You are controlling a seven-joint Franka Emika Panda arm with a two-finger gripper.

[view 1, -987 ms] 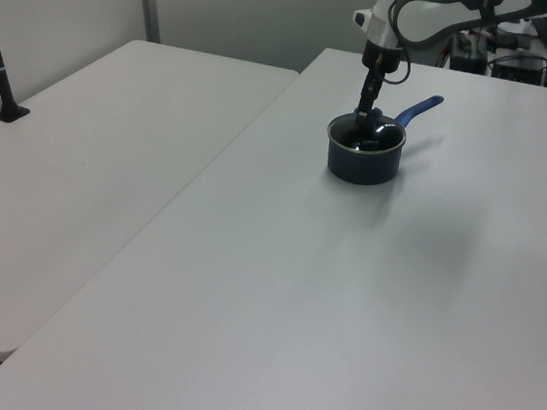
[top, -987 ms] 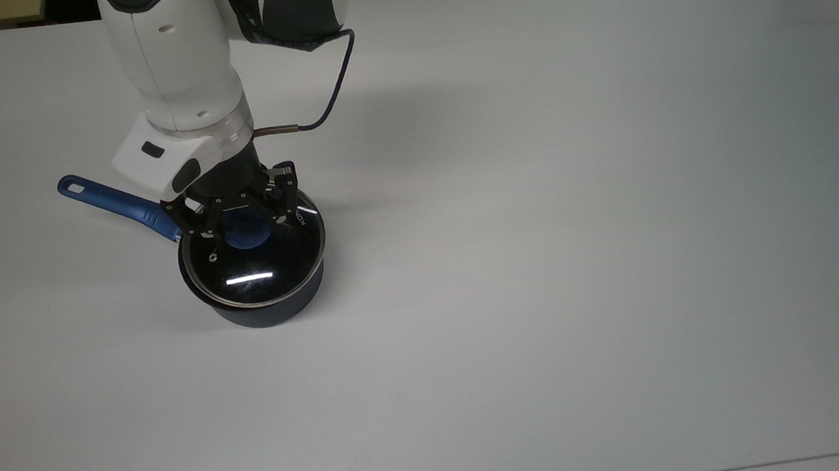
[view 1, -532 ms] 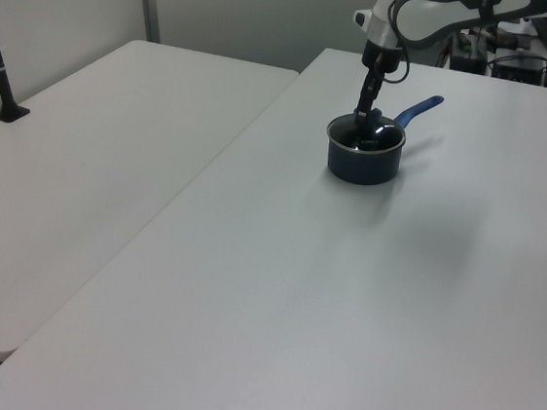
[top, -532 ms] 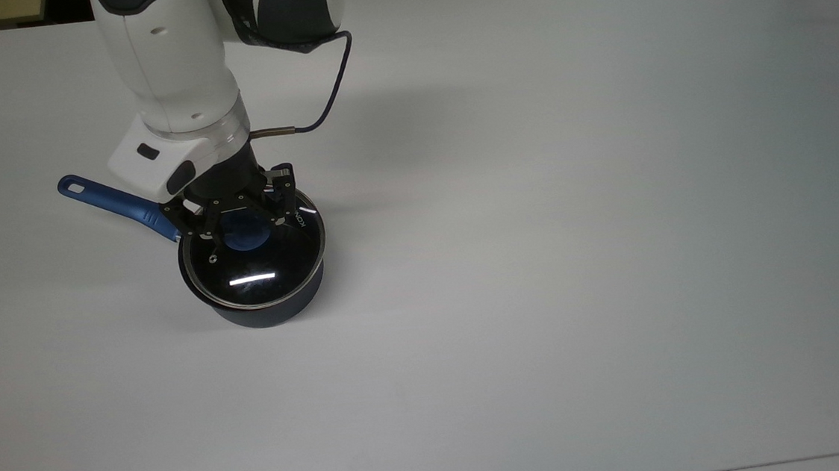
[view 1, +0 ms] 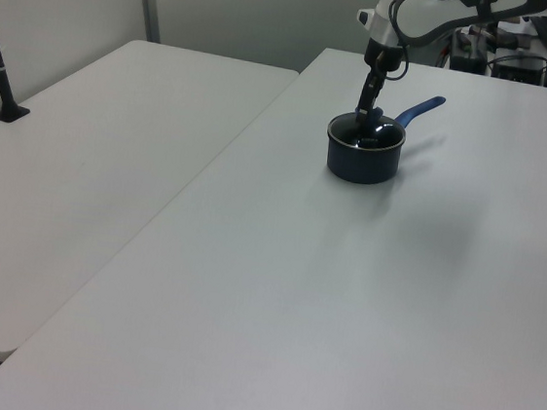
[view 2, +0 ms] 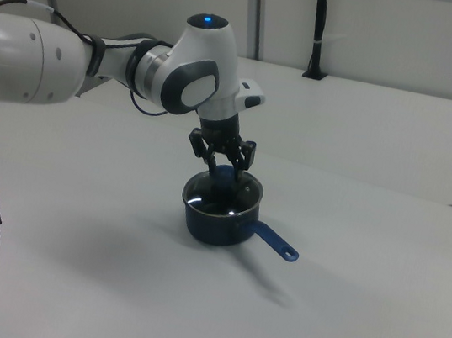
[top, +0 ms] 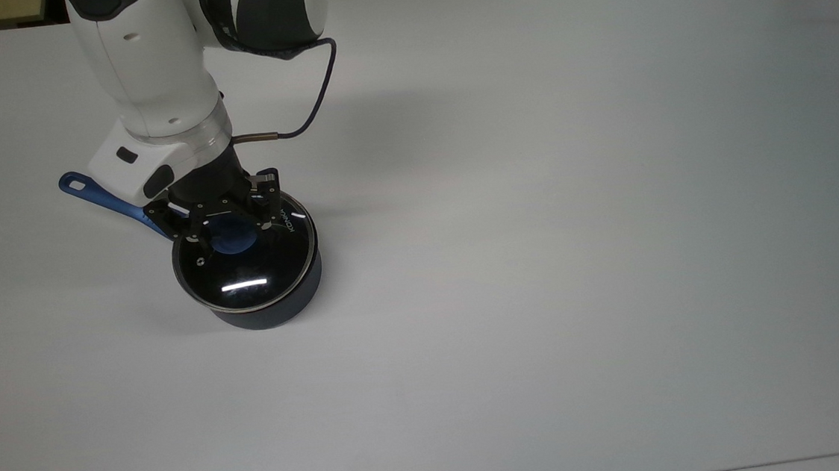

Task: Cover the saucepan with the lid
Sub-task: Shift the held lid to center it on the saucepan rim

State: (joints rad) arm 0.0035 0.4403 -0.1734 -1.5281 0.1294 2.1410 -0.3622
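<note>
Fingers seemingly still hold "KONKA" lid [top: 246,264].

The saucepan [top: 264,307] stands on the table [top: 575,216], toward the top view's left, with wide bare tabletop to the top view's right. The lid [top: 245,260] sits on the saucepan's rim. The handle [top: 98,195] runs out to the top view's upper left, under the arm [top: 152,69]. The gripper [top: 227,222] hangs directly over the lid's knob [top: 229,239], fingers spread to either side of it. In the left view a second table [view 1: 91,176] lies to the left view's left.
</note>
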